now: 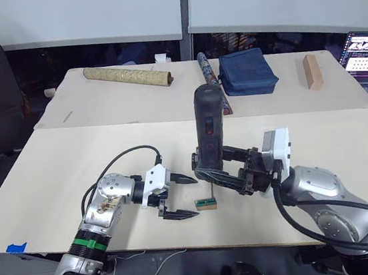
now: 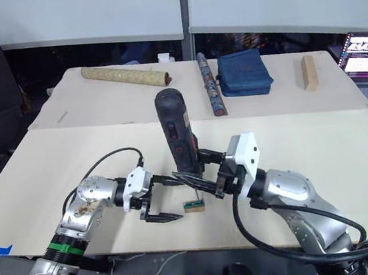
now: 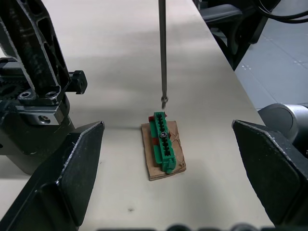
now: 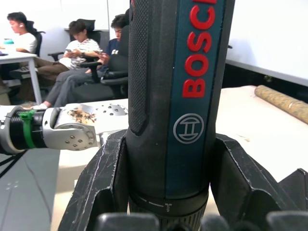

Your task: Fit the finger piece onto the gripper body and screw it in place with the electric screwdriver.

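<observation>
In the head views, the right pincer [image 1: 224,166] is pinching the thick dark grey-black cylindrical electric screwdriver [image 1: 210,126], which stands upright near the front edge of the pale beige surface [image 1: 73,164]. Its thin metal bit [image 1: 210,191] points down at a small green ridged block on a brown card [image 1: 206,204]. The left pincer [image 1: 181,197] lies low just beside that block, its two black fingers spread apart. Along the far edge lie a long tan patterned rolled tube [image 1: 127,76], a dark patterned roll [image 1: 212,80], a folded navy blue cloth [image 1: 247,72] and a pale wooden block [image 1: 312,71] — with an open laptop [image 1: 367,53] off the far right corner.

The left wrist view looks between the wide-spread fingers [image 3: 67,178]: the bit's tip touches, or nearly touches, the end of the green block [image 3: 162,142].

The right wrist view shows the screwdriver's barrel [image 4: 178,96] — red lettering on a blue stripe — clamped between black fingers [image 4: 103,183]. Seated people [image 4: 77,53] are in the background.
</observation>
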Tool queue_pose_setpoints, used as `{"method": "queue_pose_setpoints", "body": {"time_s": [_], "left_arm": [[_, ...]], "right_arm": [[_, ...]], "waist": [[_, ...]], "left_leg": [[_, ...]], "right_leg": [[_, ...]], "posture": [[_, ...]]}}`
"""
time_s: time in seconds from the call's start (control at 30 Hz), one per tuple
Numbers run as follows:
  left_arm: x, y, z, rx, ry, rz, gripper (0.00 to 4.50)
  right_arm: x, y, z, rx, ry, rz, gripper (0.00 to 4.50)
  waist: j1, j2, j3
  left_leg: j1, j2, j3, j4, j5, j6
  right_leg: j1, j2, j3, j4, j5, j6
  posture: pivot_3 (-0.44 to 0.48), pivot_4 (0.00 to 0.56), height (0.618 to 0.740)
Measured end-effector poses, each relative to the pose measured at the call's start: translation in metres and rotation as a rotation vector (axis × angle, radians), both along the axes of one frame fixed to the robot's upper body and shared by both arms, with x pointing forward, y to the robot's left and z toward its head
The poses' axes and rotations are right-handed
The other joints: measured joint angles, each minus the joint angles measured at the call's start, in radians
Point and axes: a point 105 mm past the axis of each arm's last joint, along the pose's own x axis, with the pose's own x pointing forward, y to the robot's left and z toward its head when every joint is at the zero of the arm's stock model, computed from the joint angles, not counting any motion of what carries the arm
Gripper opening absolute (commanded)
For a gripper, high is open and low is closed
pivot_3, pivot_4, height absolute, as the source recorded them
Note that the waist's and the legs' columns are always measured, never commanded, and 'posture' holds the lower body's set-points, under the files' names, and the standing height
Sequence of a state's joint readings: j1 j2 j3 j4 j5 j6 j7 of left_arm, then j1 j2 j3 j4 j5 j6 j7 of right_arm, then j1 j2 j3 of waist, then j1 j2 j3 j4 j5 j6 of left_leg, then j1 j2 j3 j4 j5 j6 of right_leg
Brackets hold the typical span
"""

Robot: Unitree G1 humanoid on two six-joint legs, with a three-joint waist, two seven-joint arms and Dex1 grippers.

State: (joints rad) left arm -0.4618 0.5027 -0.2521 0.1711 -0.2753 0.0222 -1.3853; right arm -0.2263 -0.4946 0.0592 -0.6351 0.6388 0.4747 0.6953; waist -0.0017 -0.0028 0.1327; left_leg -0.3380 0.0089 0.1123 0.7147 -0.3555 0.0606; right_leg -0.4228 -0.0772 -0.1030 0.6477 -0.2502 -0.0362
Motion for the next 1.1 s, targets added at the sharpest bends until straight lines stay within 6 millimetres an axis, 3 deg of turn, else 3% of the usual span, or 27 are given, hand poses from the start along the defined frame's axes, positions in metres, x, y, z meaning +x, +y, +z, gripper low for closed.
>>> {"method": "queue_pose_setpoints", "body": {"time_s": [0.17,0.4,0.57,0.8,1.1], "left_arm": [[0.002,0.002,0.002,-0.006,-0.001,0.02,4.5],[0.009,0.024,0.01,0.003,-0.023,0.082,4.5],[0.016,0.039,0.014,0.014,-0.027,0.126,4.5],[0.034,0.045,0.025,0.01,-0.048,0.166,4.5],[0.054,0.04,0.024,0.011,-0.078,0.186,4.5]], "right_arm": [[-0.002,0.008,0.016,0.004,0.006,0.082,1.94],[0.002,0.02,0.039,0.036,0.032,0.158,1.94],[0.017,0.031,0.06,0.06,0.05,0.181,1.94],[0.039,0.041,0.089,0.065,0.012,0.17,1.94],[0.061,0.05,0.097,0.032,0.008,0.093,1.94]], "waist": [[-0.001,0.0,0.0],[-0.007,0.0,0.0],[-0.01,0.0,0.0],[-0.01,0.0,0.0],[-0.013,0.0,0.001]], "left_leg": [[0.0,0.0,0.0,0.0,0.0,0.0],[0.0,0.0,0.0,0.0,0.0,0.0],[0.0,0.0,0.0,0.0,0.0,0.0],[-0.003,-0.001,0.0,0.0,0.0,0.0],[-0.008,-0.004,-0.003,0.0,0.0,0.0]], "right_leg": [[0.0,0.0,0.0,0.0,0.0,0.0],[0.0,0.0,0.0,0.0,0.0,0.0],[-0.001,0.0,-0.001,0.0,0.0,0.0],[-0.001,0.0,-0.006,0.0,0.0,0.0],[-0.002,0.001,-0.02,0.002,0.0,0.0]], "posture": [[0.0,0.15,0.74],[0.0,0.15,0.74],[0.0,0.15,0.74],[0.0,0.15,0.74],[0.0,0.15,0.74]]}}
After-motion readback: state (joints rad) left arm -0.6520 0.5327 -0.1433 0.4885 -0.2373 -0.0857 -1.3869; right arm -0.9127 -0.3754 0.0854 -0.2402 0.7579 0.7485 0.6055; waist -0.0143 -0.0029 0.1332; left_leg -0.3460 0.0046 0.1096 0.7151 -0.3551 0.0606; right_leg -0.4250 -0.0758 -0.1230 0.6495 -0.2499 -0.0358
